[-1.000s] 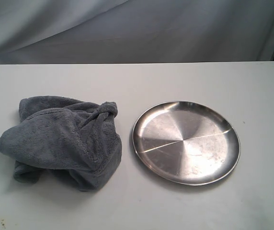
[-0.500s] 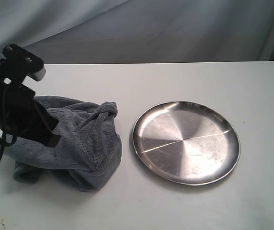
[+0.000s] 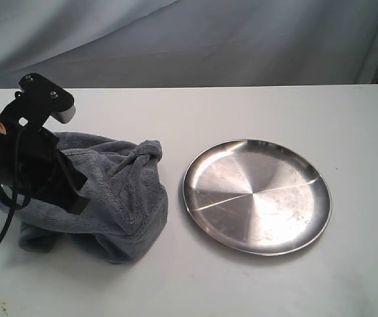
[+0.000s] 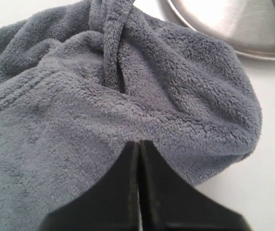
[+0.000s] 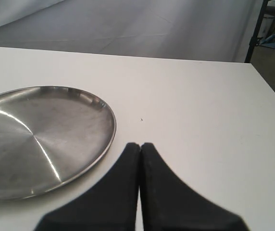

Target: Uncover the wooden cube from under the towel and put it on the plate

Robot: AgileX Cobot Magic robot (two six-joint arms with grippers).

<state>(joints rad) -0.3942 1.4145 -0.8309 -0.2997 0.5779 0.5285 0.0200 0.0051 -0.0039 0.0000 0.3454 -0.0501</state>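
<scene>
Clenched left gripper [image 4: 138, 143] hangs over the towel [image 3: 119, 198], plate [image 3: 268, 218] just beside; clenched right gripper [image 5: 140, 144] by its rim, open table [image 3: 347, 119] beyond.

white tabletop [image 3: 255, 294] before a draped grey fabric backdrop [image 3: 209, 39], soft even light

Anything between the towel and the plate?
Nothing. Only a narrow strip of bare white table separates the towel from the plate. It shows best in the exterior view, and the left wrist view shows it too.
</scene>
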